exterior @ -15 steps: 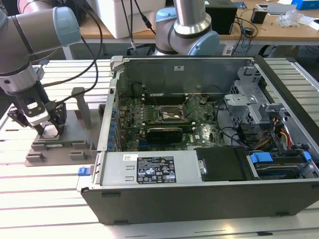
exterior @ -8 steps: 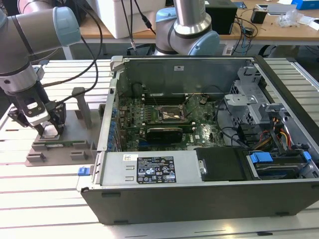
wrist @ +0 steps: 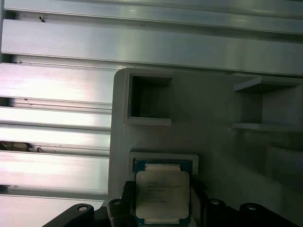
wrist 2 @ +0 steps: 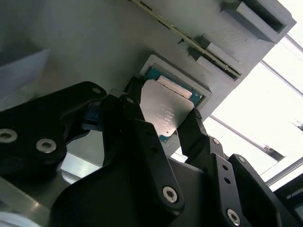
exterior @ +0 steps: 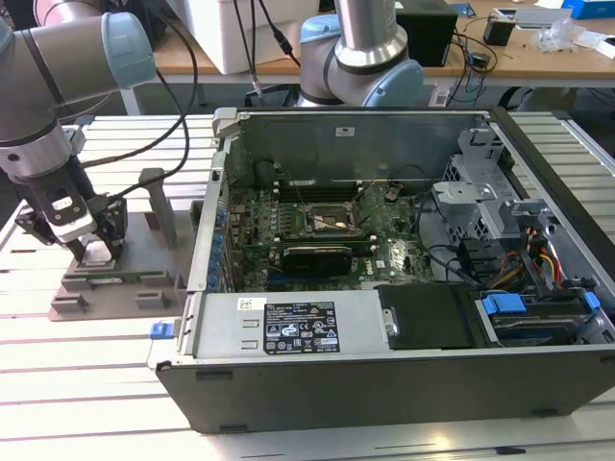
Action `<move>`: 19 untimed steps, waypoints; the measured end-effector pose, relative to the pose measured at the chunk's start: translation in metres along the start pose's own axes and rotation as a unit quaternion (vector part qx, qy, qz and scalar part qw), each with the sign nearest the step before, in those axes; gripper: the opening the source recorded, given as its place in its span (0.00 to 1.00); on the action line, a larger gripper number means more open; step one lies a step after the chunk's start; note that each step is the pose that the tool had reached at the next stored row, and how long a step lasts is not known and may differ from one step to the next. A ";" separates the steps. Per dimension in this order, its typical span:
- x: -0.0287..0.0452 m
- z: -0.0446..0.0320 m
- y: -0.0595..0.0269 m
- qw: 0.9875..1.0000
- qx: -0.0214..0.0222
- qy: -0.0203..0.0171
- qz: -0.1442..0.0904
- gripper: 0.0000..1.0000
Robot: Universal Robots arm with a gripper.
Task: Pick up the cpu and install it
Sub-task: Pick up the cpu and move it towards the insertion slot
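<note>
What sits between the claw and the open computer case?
In the exterior view, the upright post of the grey holder and part of its plate lie between the claw and the computer case.

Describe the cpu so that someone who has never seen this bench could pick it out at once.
Start at the open computer case, then look to the exterior view's left at the grey fixture on the slatted table. There the gripper is shut on the cpu at a square recess. It is the only pale silver, flat square chip, green-rimmed, among grey plastic and black fingers.
</note>
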State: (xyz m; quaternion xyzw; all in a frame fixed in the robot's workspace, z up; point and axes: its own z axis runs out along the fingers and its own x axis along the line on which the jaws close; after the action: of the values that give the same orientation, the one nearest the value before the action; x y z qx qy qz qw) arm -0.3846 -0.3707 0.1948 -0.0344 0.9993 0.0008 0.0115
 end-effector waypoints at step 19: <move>-0.0016 -0.0582 0.0028 1.000 0.000 0.000 0.000 0.55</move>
State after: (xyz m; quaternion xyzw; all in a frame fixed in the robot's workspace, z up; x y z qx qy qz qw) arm -0.3845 -0.3680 0.2530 -0.0344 0.9993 0.0004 0.0115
